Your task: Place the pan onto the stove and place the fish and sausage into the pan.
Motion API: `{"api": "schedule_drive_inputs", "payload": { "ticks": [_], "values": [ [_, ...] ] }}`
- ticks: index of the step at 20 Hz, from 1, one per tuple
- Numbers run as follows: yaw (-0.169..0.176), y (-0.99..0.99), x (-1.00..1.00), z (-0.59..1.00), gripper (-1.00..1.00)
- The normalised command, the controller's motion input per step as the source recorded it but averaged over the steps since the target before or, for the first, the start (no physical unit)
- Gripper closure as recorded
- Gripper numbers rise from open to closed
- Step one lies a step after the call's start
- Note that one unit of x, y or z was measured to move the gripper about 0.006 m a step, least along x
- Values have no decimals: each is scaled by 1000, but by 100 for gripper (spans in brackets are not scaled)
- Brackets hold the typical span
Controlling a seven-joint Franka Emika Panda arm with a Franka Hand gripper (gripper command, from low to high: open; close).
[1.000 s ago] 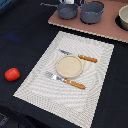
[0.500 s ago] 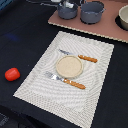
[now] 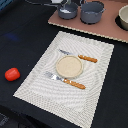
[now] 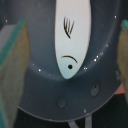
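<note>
1. The pan point(image 3: 68, 10) is seen sitting on the stove point(image 3: 107, 26), at about 12 o'clock in the exterior view, close to the stove's near edge and just beside the larger grey pot point(image 3: 92, 11).
2. The fish point(image 4: 73, 37) is shown in the wrist view lying flat inside the pan point(image 4: 45, 70), its head pointed toward the curved wall where the handle rivets are fixed.
3. The end effector point(image 4: 70, 50) is positioned directly above the pan; its fingers point(image 4: 11, 60) are partly open, flanking the fish without touching it.
4. The sausage point(image 3: 12, 74) is found at 9 o'clock on the dark surface point(image 3: 25, 35), well apart from the stove.
5. Open room is left all around the sausage; the placemat point(image 3: 95, 75) edge lies near it toward 3 o'clock.
6. A plate point(image 3: 69, 66) and cutlery point(image 3: 74, 83) are laid at the placemat's middle.
</note>
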Motion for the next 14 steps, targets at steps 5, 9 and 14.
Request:
{"api": "schedule_drive_inputs", "payload": {
  "ticks": [5, 9, 14],
  "values": [
    [0, -669, 0, 496, -100],
    [0, -912, 7, 391, -100],
    [0, -937, 49, 258, -100]
  ]
}}
